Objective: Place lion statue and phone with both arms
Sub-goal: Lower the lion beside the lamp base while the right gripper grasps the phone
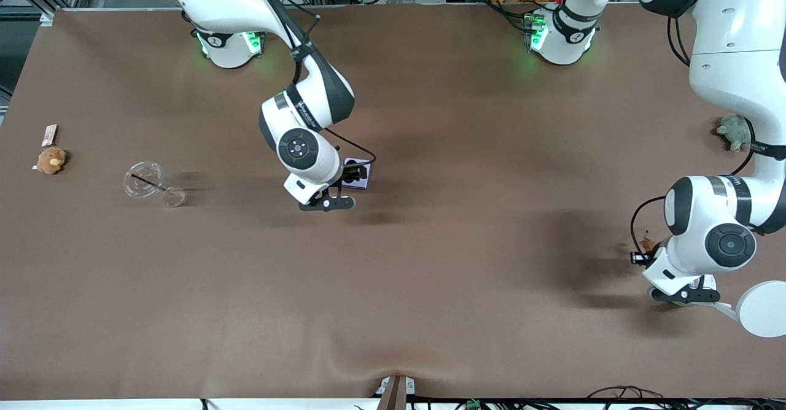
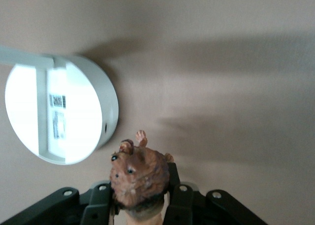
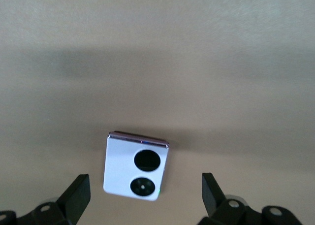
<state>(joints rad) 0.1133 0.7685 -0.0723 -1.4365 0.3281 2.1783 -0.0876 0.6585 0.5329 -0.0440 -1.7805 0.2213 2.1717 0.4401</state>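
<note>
Right gripper hangs wide open over the phone, which lies flat between its fingers, hinge edge toward 12 o'clock from the wrist. Left gripper is clamped on the lion statue beside a white disc at the left arm's end.

The right arm reaches from its base toward mid-table, wrist bent down, its gripper low over the table with fingers spread wide and nothing between them. The left arm folds down at its own end of the table, its gripper low, fingers closed on the lion.
</note>
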